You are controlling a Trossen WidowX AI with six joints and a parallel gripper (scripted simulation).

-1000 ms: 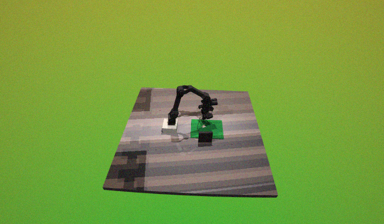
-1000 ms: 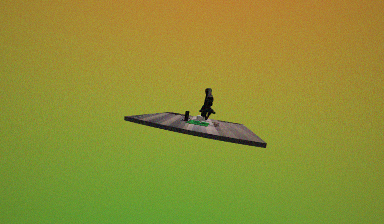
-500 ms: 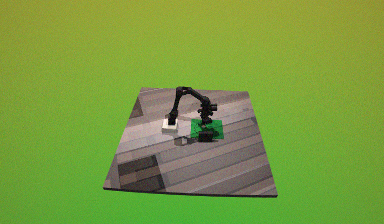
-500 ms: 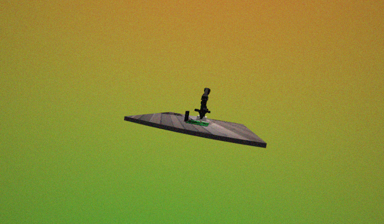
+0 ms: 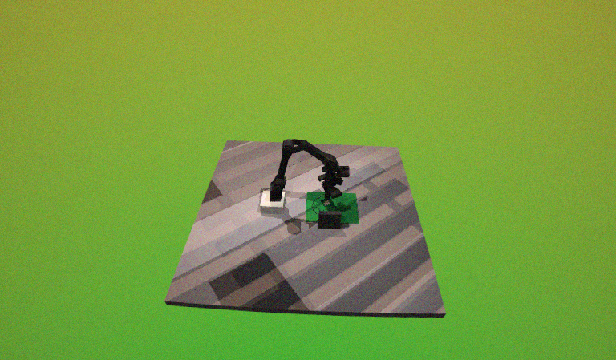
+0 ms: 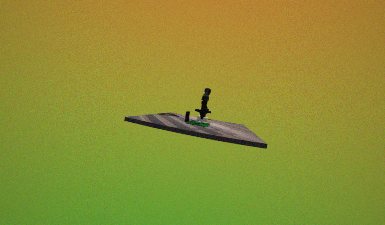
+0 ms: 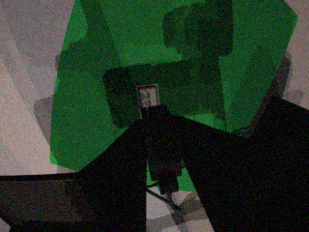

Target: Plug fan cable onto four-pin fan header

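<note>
My gripper [image 7: 156,124] [image 5: 327,199] [image 6: 202,118] points down over the green board [image 7: 72,145] [image 5: 350,217] [image 6: 204,125] and is shut on the black plug [image 7: 165,168]. The plug's lower part shows between the fingers in the wrist view, with the cable [image 7: 157,192] leaving its end. The light-rimmed fan header [image 7: 148,96] shows just beyond the fingertips, its near end partly covered by the dark plug or fingertips. Its pins look uncovered at the far end. The plug's height above the header and its exact alignment cannot be told.
The dark upright fan block [image 5: 330,220] [image 6: 187,116] stands by the board's front edge in the top view. The white arm base [image 5: 272,207] is left of the board. Dark arm shadows fall across the board.
</note>
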